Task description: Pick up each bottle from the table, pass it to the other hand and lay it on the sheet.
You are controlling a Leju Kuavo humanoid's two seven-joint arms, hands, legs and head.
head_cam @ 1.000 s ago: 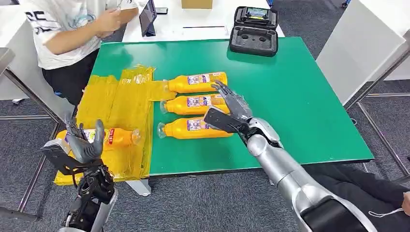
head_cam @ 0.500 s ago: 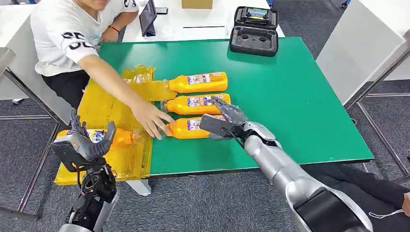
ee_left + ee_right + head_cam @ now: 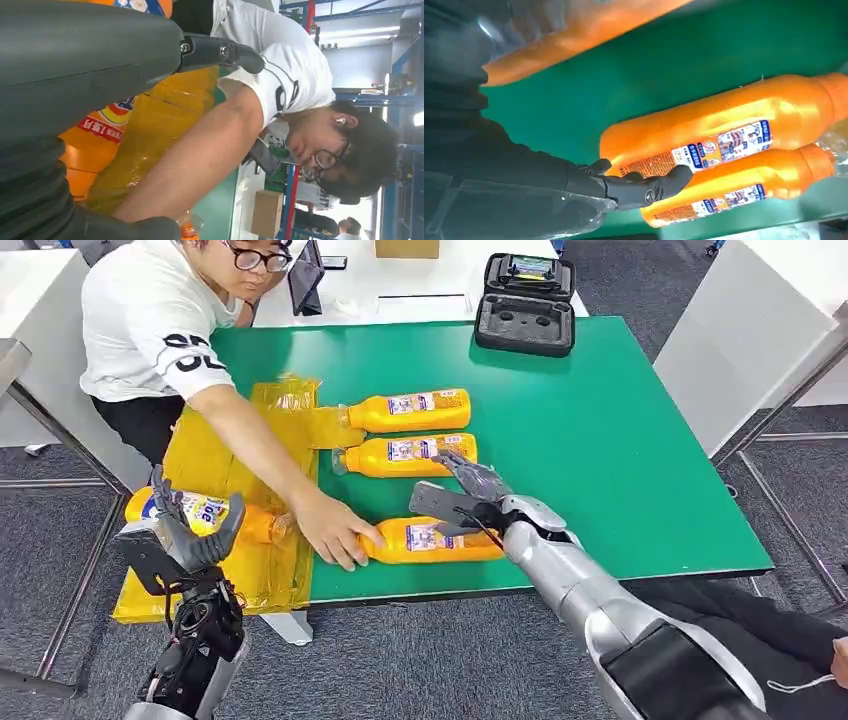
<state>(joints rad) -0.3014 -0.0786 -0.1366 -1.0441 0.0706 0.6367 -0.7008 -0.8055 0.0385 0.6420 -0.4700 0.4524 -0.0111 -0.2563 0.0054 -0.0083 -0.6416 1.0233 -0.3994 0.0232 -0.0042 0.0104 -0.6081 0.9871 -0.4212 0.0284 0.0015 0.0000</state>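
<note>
Three orange bottles lie on the green table [image 3: 620, 440]: a far one [image 3: 410, 411], a middle one [image 3: 405, 454] and a near one [image 3: 440, 540] by the front edge. A person's hand [image 3: 338, 532] rests on the near bottle's cap end. My right hand [image 3: 465, 502] hovers open just above that bottle, fingers spread; the right wrist view shows its fingers [image 3: 644, 187] before the two farther bottles [image 3: 724, 125]. A fourth bottle [image 3: 195, 512] lies on the yellow sheet [image 3: 250, 460]. My left hand [image 3: 180, 540] stands open in front of it, and the bottle's label [image 3: 100, 127] is close by the palm.
A person in a white shirt [image 3: 150, 325] leans in from the far left, forearm [image 3: 260, 445] across the sheet. A black open case [image 3: 525, 305] sits at the table's far edge. A white table [image 3: 760, 330] stands to the right. Grey carpet surrounds everything.
The person reached in and dragged the near bottle toward the front edge. My right hand came lower, staying above it. My left hand shifted slightly by the sheet's bottle.
</note>
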